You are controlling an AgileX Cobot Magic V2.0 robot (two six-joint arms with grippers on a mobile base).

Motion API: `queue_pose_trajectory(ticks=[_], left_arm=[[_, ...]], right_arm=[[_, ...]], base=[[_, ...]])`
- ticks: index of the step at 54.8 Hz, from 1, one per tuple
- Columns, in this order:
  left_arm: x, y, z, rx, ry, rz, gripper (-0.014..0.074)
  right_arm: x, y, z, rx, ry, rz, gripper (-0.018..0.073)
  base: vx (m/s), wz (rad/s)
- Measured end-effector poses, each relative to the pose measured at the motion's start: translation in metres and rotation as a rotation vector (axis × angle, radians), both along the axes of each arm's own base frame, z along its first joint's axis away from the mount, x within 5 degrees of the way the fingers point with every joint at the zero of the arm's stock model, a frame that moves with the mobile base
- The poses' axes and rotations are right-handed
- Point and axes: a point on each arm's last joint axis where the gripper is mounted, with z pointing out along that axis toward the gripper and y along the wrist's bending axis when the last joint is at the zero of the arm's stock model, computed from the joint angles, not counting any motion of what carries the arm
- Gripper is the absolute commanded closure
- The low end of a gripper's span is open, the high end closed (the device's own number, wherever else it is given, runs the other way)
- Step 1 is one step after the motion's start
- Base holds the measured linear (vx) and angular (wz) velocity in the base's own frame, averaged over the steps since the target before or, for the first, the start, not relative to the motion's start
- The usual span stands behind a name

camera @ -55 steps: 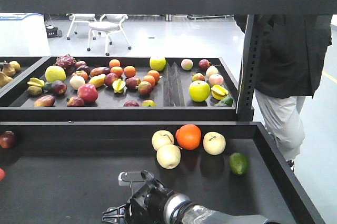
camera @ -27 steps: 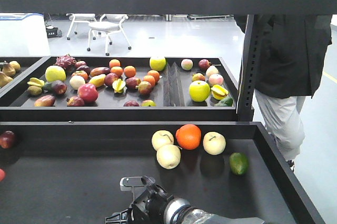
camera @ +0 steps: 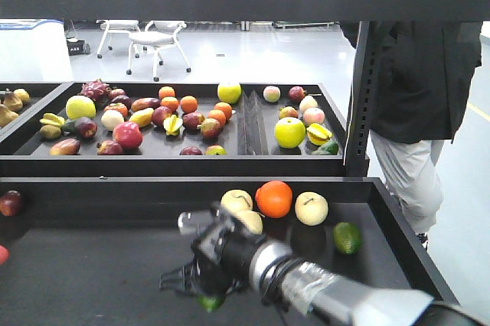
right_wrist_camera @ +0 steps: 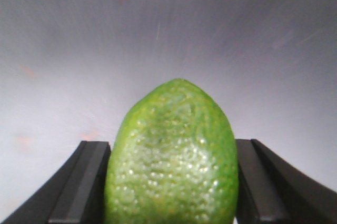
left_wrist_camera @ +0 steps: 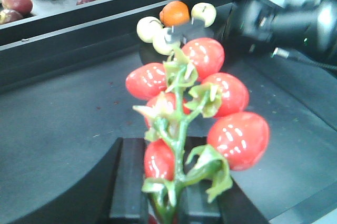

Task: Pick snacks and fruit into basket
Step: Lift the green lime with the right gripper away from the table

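The right pincer [right_wrist_camera: 171, 184] is clenched on a green fruit [right_wrist_camera: 171, 150] with a pebbled skin, one black finger [right_wrist_camera: 79, 187] pressed against each flank. In the front-facing view this fruit hangs low under the arm, above the dark surface [camera: 92, 265]. The left pincer [left_wrist_camera: 164, 192] is clamped on the green stem of a sprig of red fruits [left_wrist_camera: 239, 139]; the glossy cluster stands upright above the fingers.

Beyond the right arm, a group of loose fruit lies on the surface. It holds an orange fruit [camera: 273, 198] with a pale yellow fruit [camera: 311, 208] just to its right and two more pale fruits [camera: 236, 200] to its left, partly hidden by the arm. A dark green oval fruit [camera: 347, 237] sits apart, nearer the right edge, and a dark red fruit [camera: 10, 203] lies at the far left.

Behind stands a raised black tray [camera: 191, 167] holding assorted fruit [camera: 127, 135]. A person in a dark jacket [camera: 421, 81] stands to the right.
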Motion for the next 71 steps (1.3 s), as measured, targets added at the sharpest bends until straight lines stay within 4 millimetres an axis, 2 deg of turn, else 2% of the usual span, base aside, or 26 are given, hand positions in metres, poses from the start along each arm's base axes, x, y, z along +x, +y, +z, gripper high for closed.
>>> queue_pose_trajectory(ticks=[9,15,26,37,60,71], left_arm=[[0.000,-0.001,0.000,-0.017,0.002,-0.007,0.0604],[-0.001,-0.002,0.000,-0.027,0.006,-0.013,0.0604],[-0.001,-0.002,0.000,-0.031,0.010,-0.016,0.0604],[-0.001,-0.003,0.000,-0.032,0.010,-0.016,0.0604],[-0.002,-0.003,0.000,-0.085,0.045,0.007,0.0604],[-0.019,-0.002,0.005,-0.092,-0.024,0.007,0.0604]], right_arm=[[-0.012,-0.012,0.045,-0.027,-0.020,0.011,0.0566],[-0.027,-0.026,0.062,-0.046,-0.038,0.033,0.0566],[-0.072,-0.061,0.082,-0.032,-0.085,0.087,0.0565],[-0.121,-0.099,0.118,-0.005,-0.175,0.127,0.0565],[-0.217,-0.181,0.157,-0.028,-0.349,0.140,0.0565],[-0.259,-0.215,0.169,0.019,-0.449,0.125,0.0565]], base=[[0.00,0.00],[0.00,0.00],[0.00,0.00],[0.00,0.00],[0.00,0.00],[0.00,0.00]])
